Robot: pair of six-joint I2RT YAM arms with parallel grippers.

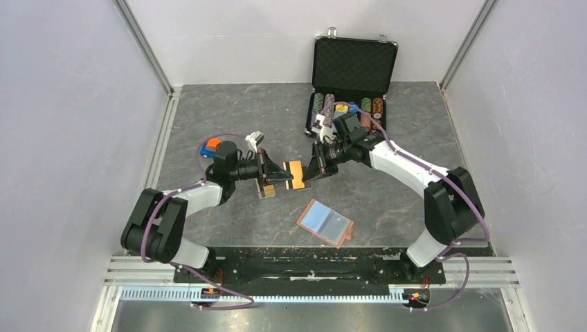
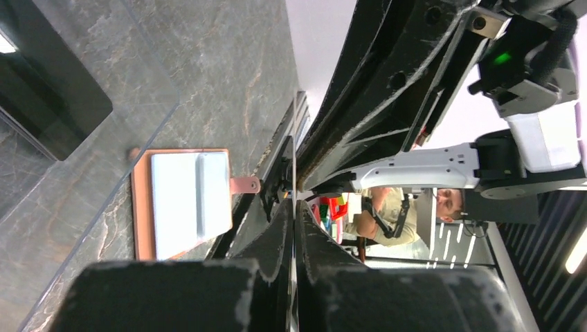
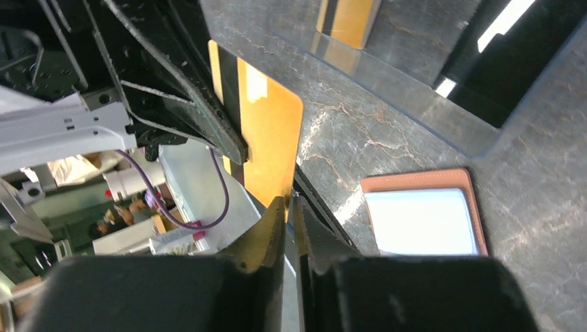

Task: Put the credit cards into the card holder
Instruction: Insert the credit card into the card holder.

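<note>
Gold-orange credit card (image 1: 297,176), black stripe, apparently level, long axis near-to-far; left gripper (image 1: 284,177) pinches one edge, right gripper (image 1: 309,172) is letting go of the opposite edge.

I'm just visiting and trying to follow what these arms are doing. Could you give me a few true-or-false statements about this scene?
1. The left gripper pinches the gold-orange card while the right gripper is letting go of it. True.
2. The card holder is snapped shut. False: it lies open on the table, pale sleeves facing up.
3. The held card is already tucked into the card holder. False: it is held apart from the holder, between the two arms.
4. The black case at the back stands open, with poker chips inside. True.
</note>
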